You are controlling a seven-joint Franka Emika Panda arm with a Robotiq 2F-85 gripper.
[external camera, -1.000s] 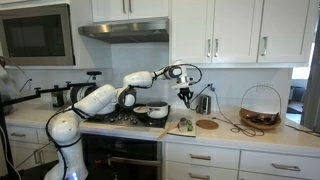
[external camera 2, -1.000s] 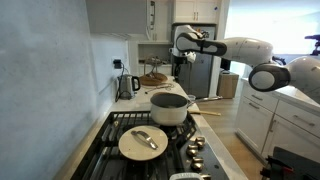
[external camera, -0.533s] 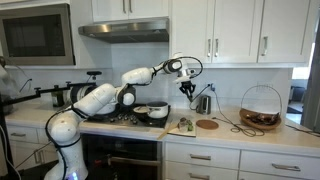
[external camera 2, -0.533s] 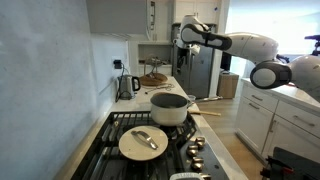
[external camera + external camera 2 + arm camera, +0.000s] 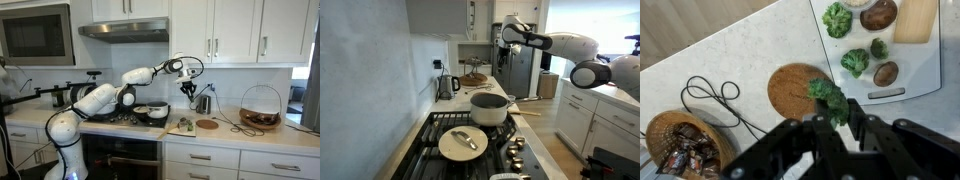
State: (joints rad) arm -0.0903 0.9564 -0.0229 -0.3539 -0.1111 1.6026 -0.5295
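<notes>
Hand [image 5: 837,118] clamps broccoli [image 5: 826,92] | stem hidden in grip | white board [image 5: 930,72] cropped

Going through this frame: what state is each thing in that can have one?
hand: shut on the broccoli floret, above the counter
broccoli floret: held, off the cutting board
pot: on the stove, uncovered
lid: flat on the stove in front of the pot
microwave: door shut
upper cabinets: doors shut
basket: upright, filled
</notes>
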